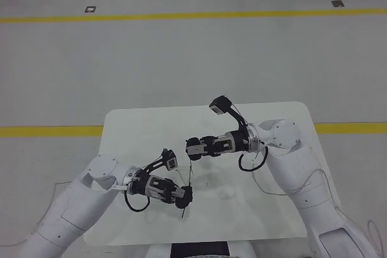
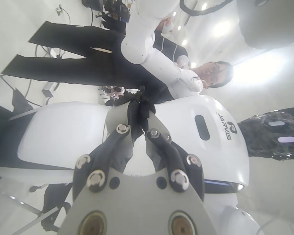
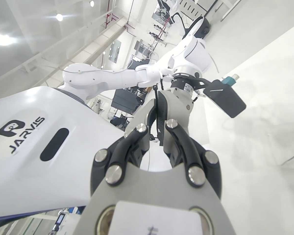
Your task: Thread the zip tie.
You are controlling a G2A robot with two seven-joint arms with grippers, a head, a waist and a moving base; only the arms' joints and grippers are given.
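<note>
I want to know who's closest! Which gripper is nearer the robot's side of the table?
The left gripper: it sits closer to the table's robot-side edge, while the right gripper is farther out, around the table's middle.

Glossy white rounded arms, black ribbed cables near the wrists; grey hands with black linkages, silver screws, black-wrapped fingertips.

Bright, even overhead light fills the scene, and the white table stands out clearly from the grey floor. In the left wrist view, ceiling lamps flare into broad white glare. Both wrist views bend straight lines strongly toward their edges. Bolts on the right gripper catch small highlights.
</note>
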